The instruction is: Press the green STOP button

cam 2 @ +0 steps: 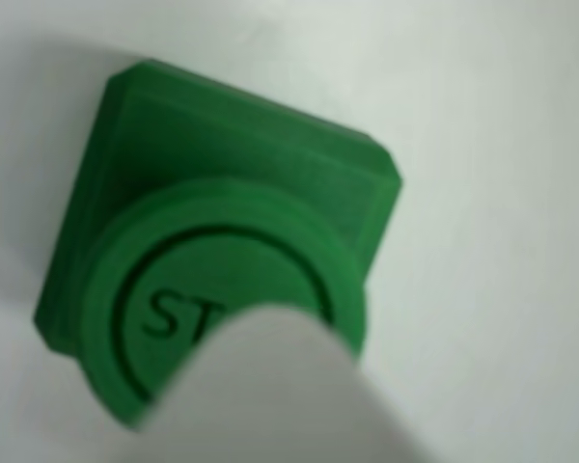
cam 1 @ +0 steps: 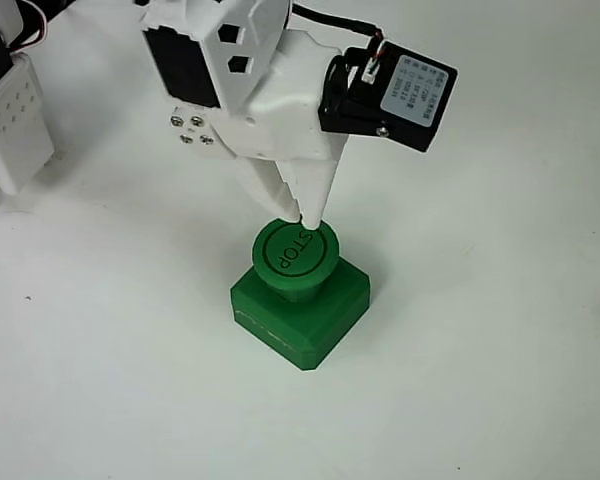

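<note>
White worktop (cam 1: 480,400) was seen beneath the green STOP button (cam 1: 293,252), which sat near the middle on its square base. The gripper (cam 1: 305,216) was held clenched, its fingertips brought down onto the cap's far rim. The pressing step was judged to be in hand; firm downward travel, kept centred, was called for next.
</note>
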